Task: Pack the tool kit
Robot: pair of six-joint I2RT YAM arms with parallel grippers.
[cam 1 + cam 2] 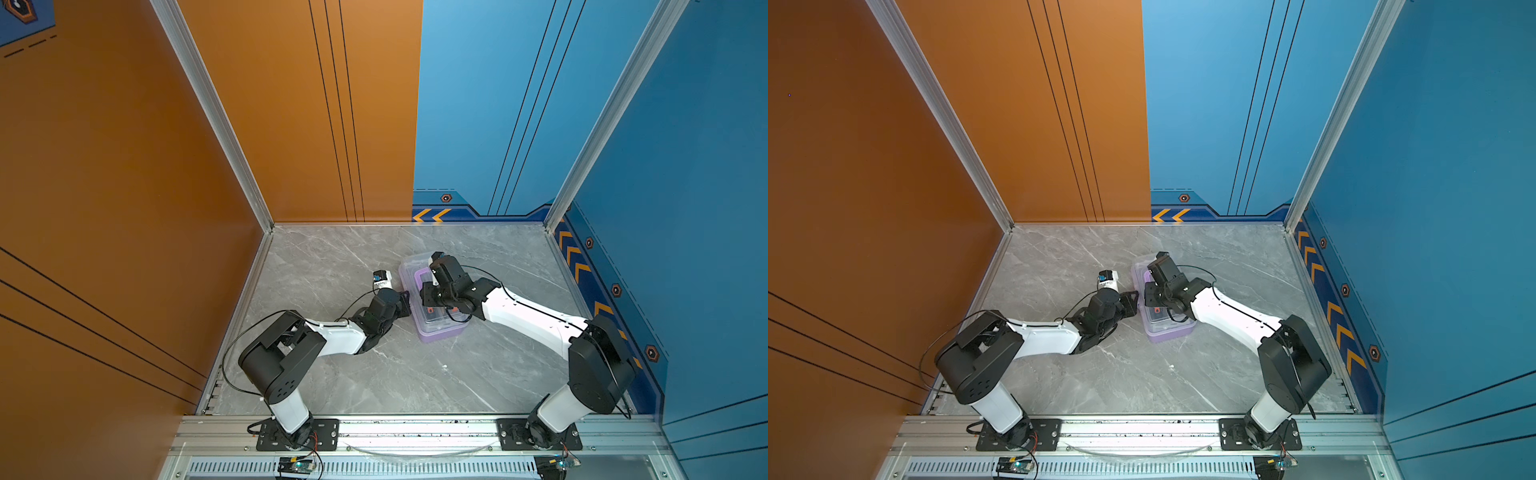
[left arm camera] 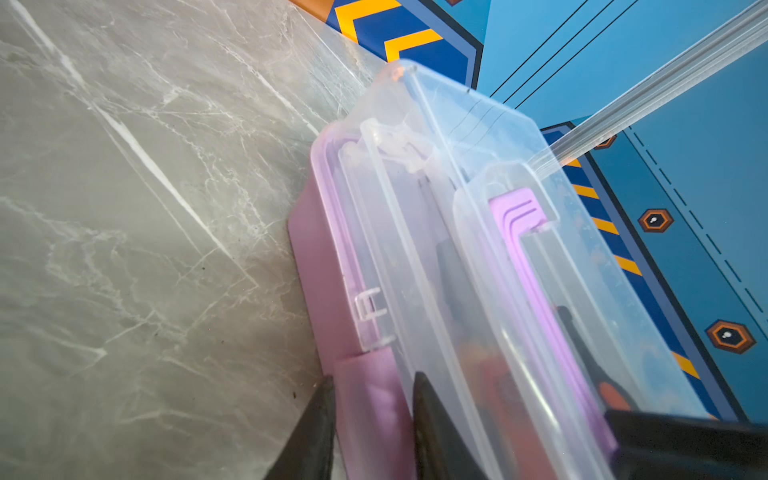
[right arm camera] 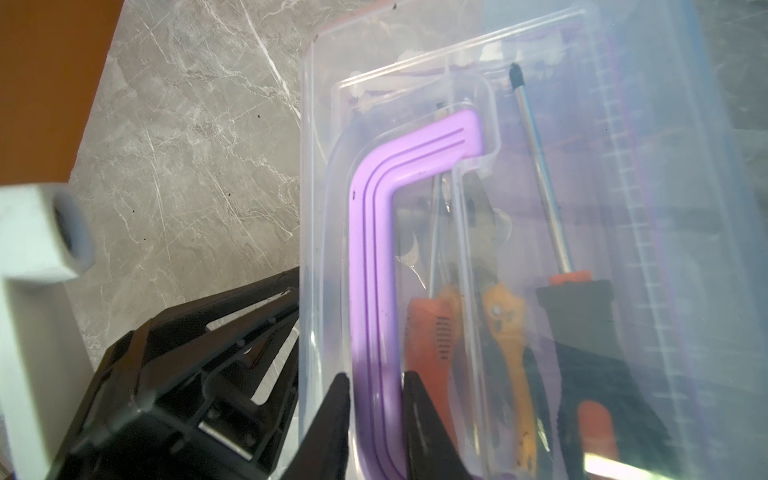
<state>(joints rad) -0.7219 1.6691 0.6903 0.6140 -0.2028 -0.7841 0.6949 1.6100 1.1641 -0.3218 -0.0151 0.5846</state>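
The tool kit is a lilac case with a clear lid lying over it, at the middle of the marble table. My right gripper reaches over the lid and is shut on the purple handle. Through the lid I see an orange-handled screwdriver, yellow-handled pliers and a screwdriver with a black and orange handle. My left gripper is at the case's left side, open, with its fingertips either side of the lilac latch.
The grey marble table is walled by an orange panel on the left and a blue panel on the right. An aluminium rail carrying both arm bases runs along the front edge.
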